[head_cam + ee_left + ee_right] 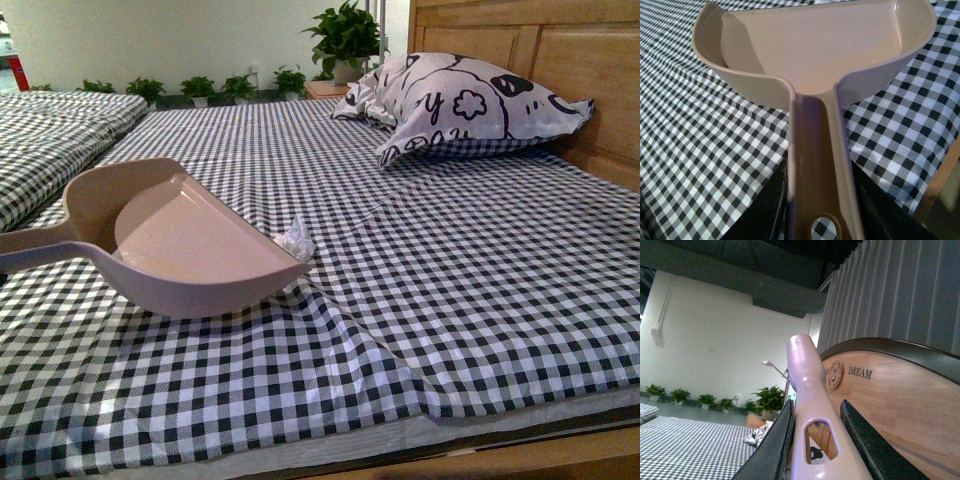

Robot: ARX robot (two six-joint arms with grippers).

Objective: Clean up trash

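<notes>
Left gripper (818,172): black jaws pressed together on the stem of the beige dustpan (815,45), whose pan is held a little above the checked bed sheet (700,150). Right gripper (816,412): jaws clamped on a pink handle (805,365) that points up toward the ceiling (its working end is out of view, so whether it is a brush cannot be told). Front view: the trash (297,238), a small crumpled white wad, lies on the sheet at 3 o'clock from the pan, just beside the near corner of its lip; whether the two touch cannot be told. A patterned pillow (460,105) lies well apart at 1 o'clock, against the wooden headboard (590,60). Step in hand, as judged: getting the wad into the pan. To do it well, press the lip flat on the sheet, square it to the wad, and sweep from 3 o'clock toward 9 o'clock with the right-hand tool. A raised lip or a fold of sheet would let the light wad slip beneath or skid away.
</notes>
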